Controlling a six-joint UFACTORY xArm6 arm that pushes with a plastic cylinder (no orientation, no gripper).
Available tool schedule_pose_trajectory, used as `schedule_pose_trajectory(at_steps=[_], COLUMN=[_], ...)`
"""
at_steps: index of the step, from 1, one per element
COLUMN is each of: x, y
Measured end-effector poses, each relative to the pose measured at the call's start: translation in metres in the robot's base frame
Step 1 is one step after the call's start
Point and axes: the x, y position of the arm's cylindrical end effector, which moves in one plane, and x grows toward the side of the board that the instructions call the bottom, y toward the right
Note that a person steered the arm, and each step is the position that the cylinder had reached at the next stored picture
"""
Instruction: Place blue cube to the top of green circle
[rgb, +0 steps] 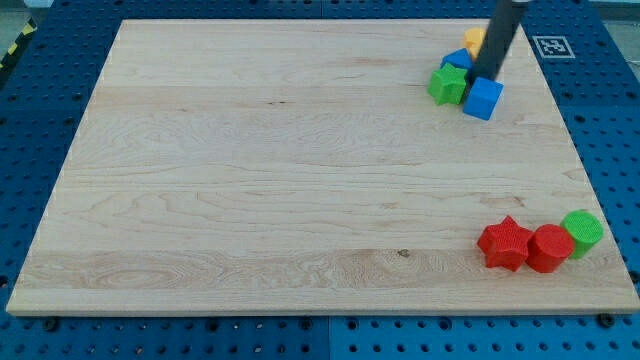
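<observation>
The blue cube (483, 99) lies near the view's top right on the wooden board (250, 170). My tip (483, 77) rests just at the cube's upper edge, touching or almost touching it; the dark rod rises up and to the right out of the view. The green circle (583, 230) is a short green cylinder at the view's bottom right, far below the cube and somewhat to its right.
A green star-like block (447, 85) sits left of the blue cube, with another blue block (458, 61) and a yellow block (474, 40) above it, partly hidden by the rod. A red star (506, 243) and a red cylinder (549, 248) lie left of the green circle.
</observation>
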Motion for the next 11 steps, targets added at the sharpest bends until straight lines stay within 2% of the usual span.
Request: schedule_pose_trajectory(at_steps=[2, 3, 4, 7, 8, 11], x=[0.107, 0.118, 0.109, 0.148, 0.136, 0.150], y=[-0.004, -0.005, -0.022, 0.015, 0.014, 0.032])
